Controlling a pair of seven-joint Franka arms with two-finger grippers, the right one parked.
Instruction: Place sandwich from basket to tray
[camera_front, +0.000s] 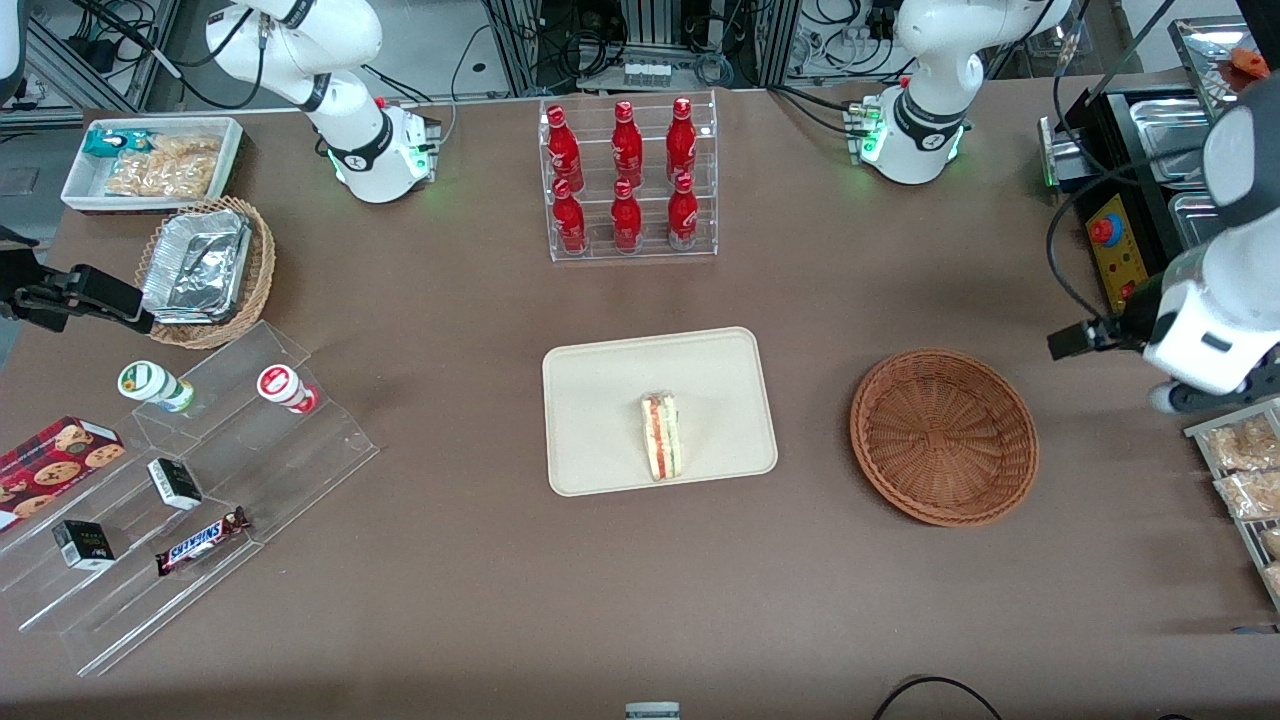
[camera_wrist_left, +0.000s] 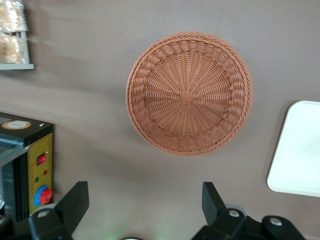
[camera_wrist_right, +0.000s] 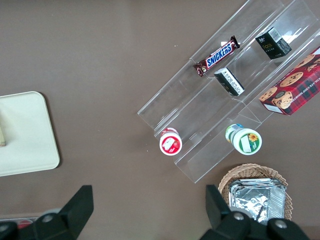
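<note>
The sandwich (camera_front: 660, 435) lies on its side on the cream tray (camera_front: 600, 365), near the tray edge closest to the front camera, its red and green filling showing. The reddish-brown wicker basket (camera_front: 945, 435) beside the tray holds nothing. My left gripper (camera_front: 1075, 340) hangs in the air past the basket, toward the working arm's end of the table, clear of everything. In the left wrist view the gripper (camera_wrist_left: 145, 200) is open with only bare table between its black fingers (camera_wrist_left: 75, 202); the basket (camera_wrist_left: 189, 92) and a corner of the tray (camera_wrist_left: 300, 150) show too.
A clear rack of red bottles (camera_front: 628, 180) stands farther from the front camera than the tray. A control box with a red button (camera_front: 1115, 250) and bagged snacks (camera_front: 1240, 470) sit by the working arm. Acrylic steps with snacks (camera_front: 190, 500) and a foil-filled basket (camera_front: 205, 270) lie toward the parked arm's end.
</note>
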